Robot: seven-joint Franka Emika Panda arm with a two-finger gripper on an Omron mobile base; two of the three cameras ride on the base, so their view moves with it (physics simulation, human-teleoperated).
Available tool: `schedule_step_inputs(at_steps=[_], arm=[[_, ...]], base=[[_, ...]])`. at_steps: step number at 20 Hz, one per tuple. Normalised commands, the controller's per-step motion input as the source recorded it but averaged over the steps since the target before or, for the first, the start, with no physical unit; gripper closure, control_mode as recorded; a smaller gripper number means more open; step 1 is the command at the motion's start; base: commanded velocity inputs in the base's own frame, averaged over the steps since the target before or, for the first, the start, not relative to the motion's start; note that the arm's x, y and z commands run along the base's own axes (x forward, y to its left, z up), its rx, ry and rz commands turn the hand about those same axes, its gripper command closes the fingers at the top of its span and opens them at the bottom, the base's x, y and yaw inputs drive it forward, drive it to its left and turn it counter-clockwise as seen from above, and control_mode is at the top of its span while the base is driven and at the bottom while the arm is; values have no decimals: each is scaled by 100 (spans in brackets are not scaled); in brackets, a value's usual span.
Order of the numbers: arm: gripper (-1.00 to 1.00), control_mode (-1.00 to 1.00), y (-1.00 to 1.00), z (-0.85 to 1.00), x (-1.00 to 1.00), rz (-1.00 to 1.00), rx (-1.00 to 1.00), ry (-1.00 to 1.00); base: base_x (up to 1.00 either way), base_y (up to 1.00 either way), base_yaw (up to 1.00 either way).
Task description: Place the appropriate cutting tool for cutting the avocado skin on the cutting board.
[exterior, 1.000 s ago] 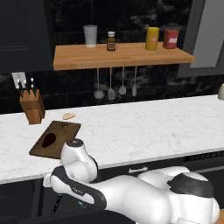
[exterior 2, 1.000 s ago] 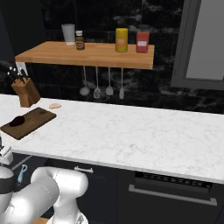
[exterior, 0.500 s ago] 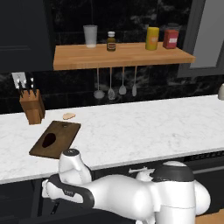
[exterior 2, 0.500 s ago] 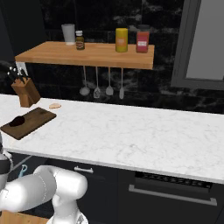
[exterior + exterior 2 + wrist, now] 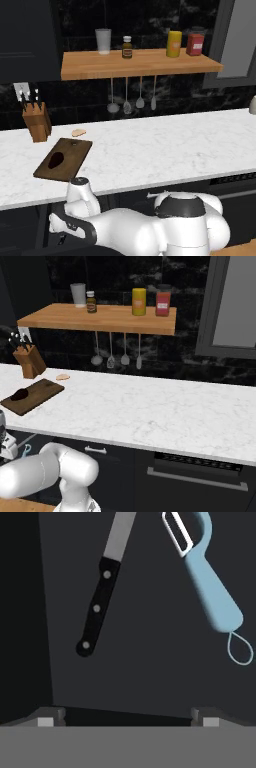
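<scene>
Two utensils lie side by side on a dark surface below the open tool [image 5: 128, 718]: a slim black-handled knife [image 5: 103, 587] and a light-blue-handled peeler [image 5: 206, 577]. Drifting sideways risks grabbing the peeler. The dark-brown wooden cutting board [image 5: 71, 152] waits on the white marble table [image 5: 165, 145], holding the maroon avocado [image 5: 56, 159].

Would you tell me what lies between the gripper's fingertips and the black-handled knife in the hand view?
Nothing lies there: in the hand view, only bare dark surface separates the open gripper from the knife. The light-blue peeler lies off to one side, apart from the knife.
</scene>
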Motion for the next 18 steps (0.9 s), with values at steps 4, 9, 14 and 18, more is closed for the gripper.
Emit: schedule_step_inputs(at_steps=[4,9,14,18], arm=[[-100,-100,0,-8,-6,0,0,6],[-100,-100,2,-9,-36,0,0,8],[-100,-100,2,-15,-36,0,0,8],[-100,-100,0,-1,-42,0,0,6]], base=[[0,0,0],[0,0,0],[0,0,0],[0,0,0]])
